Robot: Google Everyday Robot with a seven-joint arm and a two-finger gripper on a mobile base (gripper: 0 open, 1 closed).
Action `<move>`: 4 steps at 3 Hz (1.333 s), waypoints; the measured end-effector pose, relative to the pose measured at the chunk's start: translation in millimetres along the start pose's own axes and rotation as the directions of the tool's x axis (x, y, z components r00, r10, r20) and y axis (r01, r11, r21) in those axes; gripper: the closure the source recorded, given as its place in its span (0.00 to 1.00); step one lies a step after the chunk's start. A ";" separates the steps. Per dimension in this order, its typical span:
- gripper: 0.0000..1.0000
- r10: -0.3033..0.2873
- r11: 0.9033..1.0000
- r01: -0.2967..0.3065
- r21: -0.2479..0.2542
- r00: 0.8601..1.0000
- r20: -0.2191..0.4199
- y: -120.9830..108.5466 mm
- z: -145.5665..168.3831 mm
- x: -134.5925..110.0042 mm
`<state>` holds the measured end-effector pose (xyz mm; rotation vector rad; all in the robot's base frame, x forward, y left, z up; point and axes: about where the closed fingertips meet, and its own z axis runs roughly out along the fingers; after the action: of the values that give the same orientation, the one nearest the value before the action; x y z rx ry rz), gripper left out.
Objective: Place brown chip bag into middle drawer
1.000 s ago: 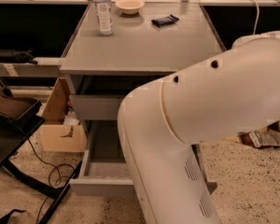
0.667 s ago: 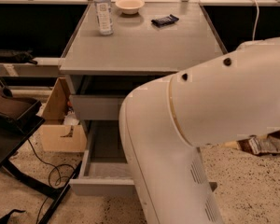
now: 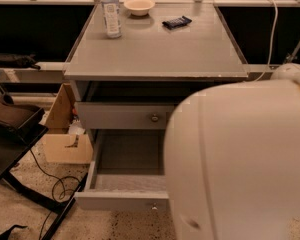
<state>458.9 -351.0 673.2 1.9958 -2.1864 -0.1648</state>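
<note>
The middle drawer [image 3: 121,200] is pulled out at the bottom of the grey cabinet, and what shows of its inside is bare. Its small knob sits on the front panel. The same-looking drawer above it [image 3: 120,117] is closed. The white body of my arm [image 3: 240,164] fills the lower right of the camera view and covers the right part of both drawers. My gripper is out of view. The brown chip bag is hidden or out of view.
On the cabinet top [image 3: 155,49] stand a water bottle [image 3: 111,11], a small bowl [image 3: 139,5] and a flat black wrapped bar [image 3: 176,22]. A cardboard box [image 3: 65,129] sits left of the drawers. A black stand [image 3: 10,129] and cables are at the far left.
My arm's white body has shifted and now covers more of the right side. The crinkly object seen at the right edge earlier no longer shows.
</note>
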 end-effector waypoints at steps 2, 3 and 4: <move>1.00 -0.277 0.947 0.229 0.227 0.937 0.212 0.0 9.8 -46.7; 1.00 -0.330 0.915 0.258 0.310 0.921 0.207 -16.3 13.9 -73.7; 1.00 -0.341 0.898 0.245 0.366 0.913 0.225 -37.1 28.1 -129.2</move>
<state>500.4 -226.9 631.2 2.6440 -2.1714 -0.1376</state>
